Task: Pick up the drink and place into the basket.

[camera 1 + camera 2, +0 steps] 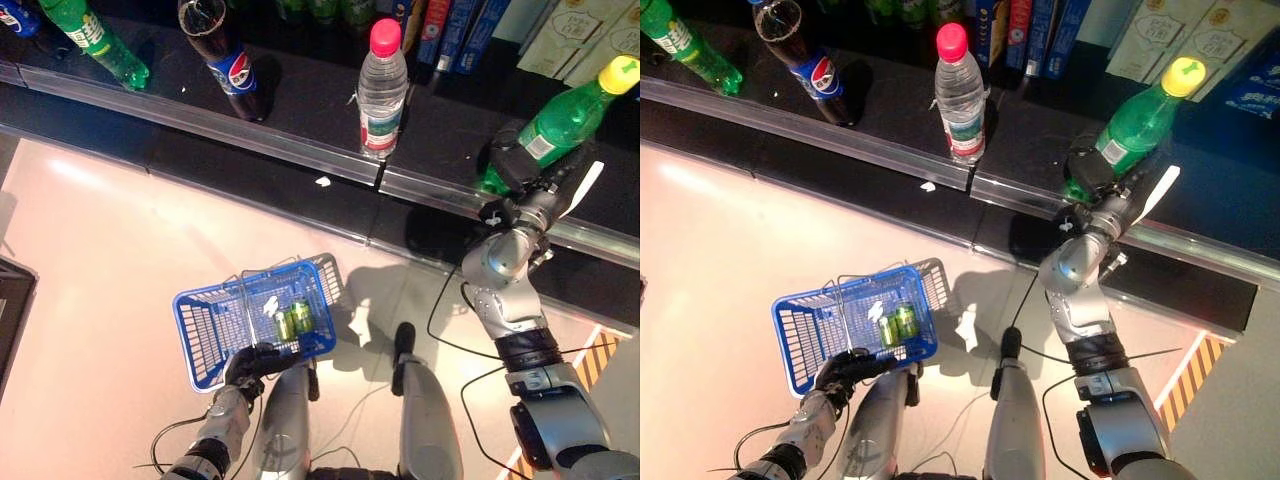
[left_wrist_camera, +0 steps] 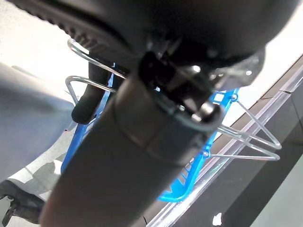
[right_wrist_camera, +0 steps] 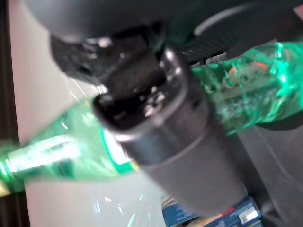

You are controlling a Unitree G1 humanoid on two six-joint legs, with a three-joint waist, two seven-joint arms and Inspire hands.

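At 2 o'clock, right hand (image 1: 520,160) is closing on green plastic yellow-capped bottle (image 1: 565,118); lift clear of shelf edge (image 1: 300,150) toward blue wire-handled basket (image 1: 215,330) in left hand's (image 1: 255,362) closed grasp.

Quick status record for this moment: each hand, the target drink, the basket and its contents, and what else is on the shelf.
right hand: closing round the lower body of the green bottle, at the shelf
green bottle: yellow cap, tilted, base still at the shelf
left hand: curled round the basket's wire handle, holding it low in front
basket: blue, held above the floor
basket contents: two green cans, plus a small pale item I cannot identify
shelf: water bottle with pink cap, cola bottle, another green bottle
step status: drink being gripped, not yet in basket
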